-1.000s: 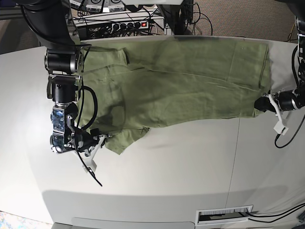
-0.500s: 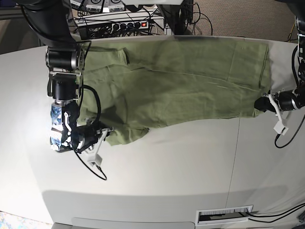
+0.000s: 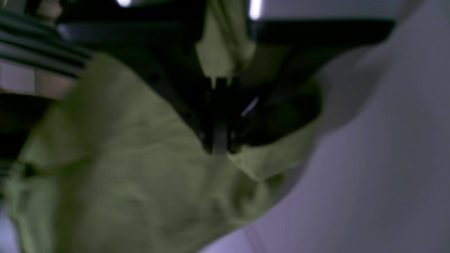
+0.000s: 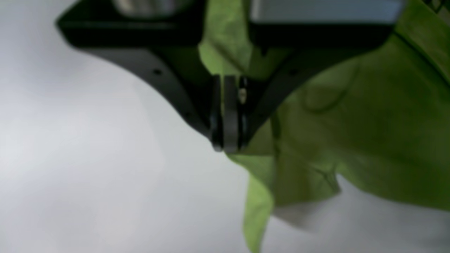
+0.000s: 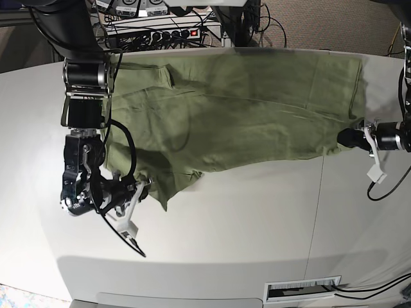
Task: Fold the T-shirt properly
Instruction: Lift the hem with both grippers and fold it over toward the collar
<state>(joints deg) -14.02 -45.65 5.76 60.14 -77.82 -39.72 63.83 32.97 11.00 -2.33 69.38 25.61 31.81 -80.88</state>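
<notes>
The olive-green T-shirt [image 5: 244,109] lies spread across the back half of the white table [image 5: 244,224]. On the left of the base view, my right gripper [image 5: 144,187] is shut on the shirt's near-left corner, and a flap of cloth hangs from it. The right wrist view shows the right gripper [image 4: 226,146] with its jaws pressed together and green T-shirt [image 4: 351,140] cloth bunched in them. On the right of the base view, my left gripper [image 5: 347,138] is shut on the shirt's near-right edge. The left wrist view shows the left gripper [image 3: 219,147] pinching a fold of the T-shirt [image 3: 123,175].
A power strip and tangled cables [image 5: 173,32] sit behind the table's far edge. A vent-like slot [image 5: 302,289] lies near the front edge. A seam [image 5: 316,212] runs down the tabletop on the right. Black cables loop under the right arm.
My right gripper has shut on the shirt's near-left corner and raised it a little, so the corner now droops from the jaws. The left gripper keeps its grip and has barely shifted.
</notes>
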